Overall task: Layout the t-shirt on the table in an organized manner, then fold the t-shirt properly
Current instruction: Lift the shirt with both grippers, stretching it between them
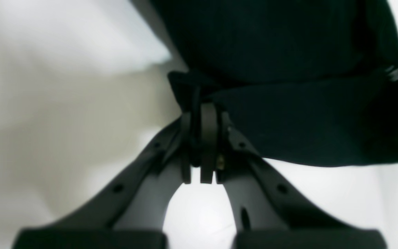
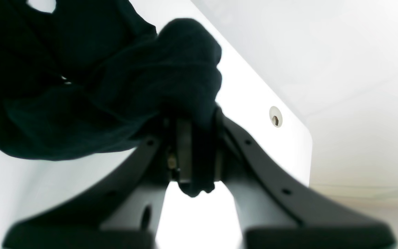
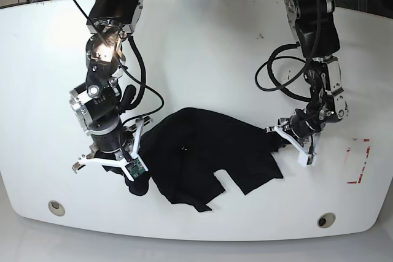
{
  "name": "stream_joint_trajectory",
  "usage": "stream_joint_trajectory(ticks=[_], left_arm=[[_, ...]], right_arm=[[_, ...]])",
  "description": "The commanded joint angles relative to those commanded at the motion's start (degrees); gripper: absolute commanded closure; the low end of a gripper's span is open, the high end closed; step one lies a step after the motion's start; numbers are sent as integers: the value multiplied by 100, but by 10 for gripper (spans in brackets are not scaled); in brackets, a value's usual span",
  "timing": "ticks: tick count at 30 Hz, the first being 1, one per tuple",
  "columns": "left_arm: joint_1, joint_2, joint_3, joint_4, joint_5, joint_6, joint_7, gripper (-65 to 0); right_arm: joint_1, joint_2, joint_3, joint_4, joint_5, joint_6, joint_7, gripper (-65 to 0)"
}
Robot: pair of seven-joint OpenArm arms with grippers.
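The black t-shirt (image 3: 202,154) lies crumpled near the front of the white table (image 3: 202,53), stretched between both arms. My left gripper (image 1: 204,114) is shut on a thin edge of the t-shirt (image 1: 288,114); in the base view the left gripper (image 3: 281,138) is at the cloth's right end. My right gripper (image 2: 193,131) is shut on a thick bunch of the t-shirt (image 2: 116,86), with a tuft poking out below the fingers. Seen from the base camera, the right gripper (image 3: 120,165) grips the cloth's left end. Neck and label are hidden.
Two round grommet holes (image 3: 56,207) (image 3: 326,219) sit near the table's front edge; one grommet hole (image 2: 275,117) shows by the table corner. Red tape marks (image 3: 359,161) lie right of the left gripper. Cables (image 3: 276,78) hang off the left arm above the table.
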Motion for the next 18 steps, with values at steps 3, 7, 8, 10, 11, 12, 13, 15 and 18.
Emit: stream_joint_trajectory(ticks=[3, 7, 8, 10, 11, 12, 13, 15, 18], left_arm=[[132, -9, 9, 510, 18, 0, 0, 0], [237, -229, 9, 1187, 26, 0, 0, 0], [237, -273, 9, 1292, 18, 0, 0, 0], [229, -378, 9, 1547, 0, 0, 9, 0], [220, -440, 9, 1662, 0, 0, 9, 0], [193, -536, 9, 1802, 0, 0, 44, 0], [176, -589, 9, 1864, 0, 0, 70, 0], [88, -677, -79, 2013, -9, 0, 176, 0], [-167, -695, -343, 2180, -9, 0, 352, 0]], right_arm=[[35, 0, 0, 9, 0, 0, 0, -6], [176, 0, -9, 9, 0, 0, 0, -6], [220, 0, 0, 9, -9, 0, -9, -6], [334, 9, 0, 0, -18, 0, -9, -6], [413, 9, 0, 0, -18, 0, -9, -6], [536, 9, 0, 0, -26, 0, -18, -6], [607, 18, 0, -9, -26, 0, -18, -6], [756, 18, 0, -9, -26, 0, -26, -6], [1002, 18, -9, -18, -26, 0, -35, -6]])
